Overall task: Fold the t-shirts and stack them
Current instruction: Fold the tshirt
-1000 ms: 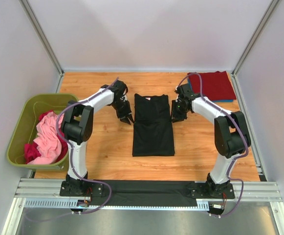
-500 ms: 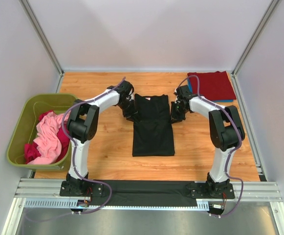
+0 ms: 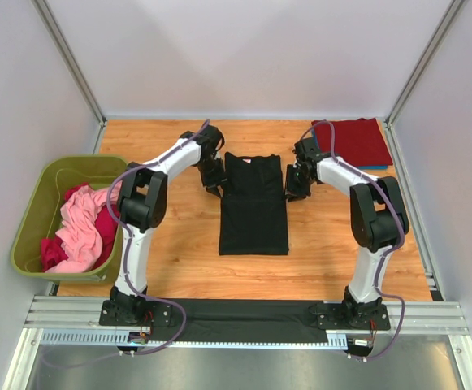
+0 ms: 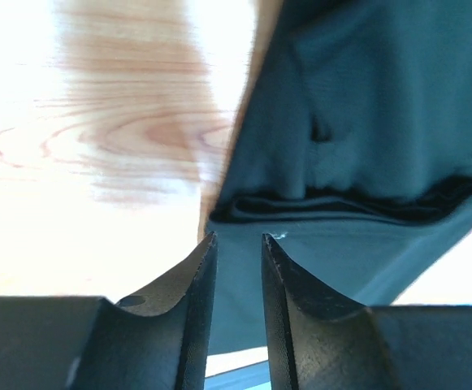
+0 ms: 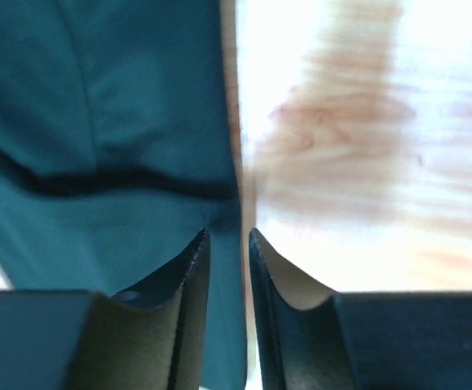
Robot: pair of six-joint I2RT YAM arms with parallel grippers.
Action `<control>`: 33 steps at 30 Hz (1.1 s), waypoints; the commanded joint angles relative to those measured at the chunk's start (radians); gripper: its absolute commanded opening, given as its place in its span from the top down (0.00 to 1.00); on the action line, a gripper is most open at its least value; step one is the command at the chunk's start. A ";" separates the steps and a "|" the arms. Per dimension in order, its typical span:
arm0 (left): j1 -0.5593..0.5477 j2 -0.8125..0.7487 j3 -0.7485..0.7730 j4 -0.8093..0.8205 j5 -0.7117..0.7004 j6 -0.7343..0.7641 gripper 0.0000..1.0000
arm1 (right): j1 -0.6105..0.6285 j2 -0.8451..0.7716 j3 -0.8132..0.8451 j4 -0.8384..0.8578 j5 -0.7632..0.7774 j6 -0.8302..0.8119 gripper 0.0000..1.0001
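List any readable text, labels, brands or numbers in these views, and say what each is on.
No text can be read in any view.
black t-shirt: a faint pale speck at the collar in the top view, perhaps a neck label; too small to read.
dark red t-shirt: plain, no print visible.
olive bin: no marking visible.
Wrist views: blurred, no print in sight.

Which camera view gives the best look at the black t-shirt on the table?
Top external: it shows the whole black t-shirt, folded into a long rectangle. Each wrist view catches only a close, blurred stretch of its edge.
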State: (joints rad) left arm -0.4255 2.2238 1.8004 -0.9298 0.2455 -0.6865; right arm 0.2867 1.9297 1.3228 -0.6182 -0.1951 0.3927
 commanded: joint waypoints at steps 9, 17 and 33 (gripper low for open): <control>-0.054 -0.277 -0.144 -0.060 0.130 0.082 0.63 | 0.023 -0.279 -0.149 -0.117 -0.359 -0.038 0.97; -0.125 -0.392 -0.437 0.059 0.216 0.054 0.62 | 0.031 -0.328 -0.367 0.061 -0.629 0.035 1.00; -0.162 -0.230 -0.587 -0.014 -0.044 0.047 0.63 | 0.020 -0.155 -0.540 0.118 -0.376 0.000 1.00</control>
State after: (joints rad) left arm -0.5835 1.9572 1.2438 -0.9005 0.3355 -0.6491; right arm 0.3164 1.7649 0.8085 -0.5190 -0.7269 0.4202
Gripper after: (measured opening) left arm 0.372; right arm 0.005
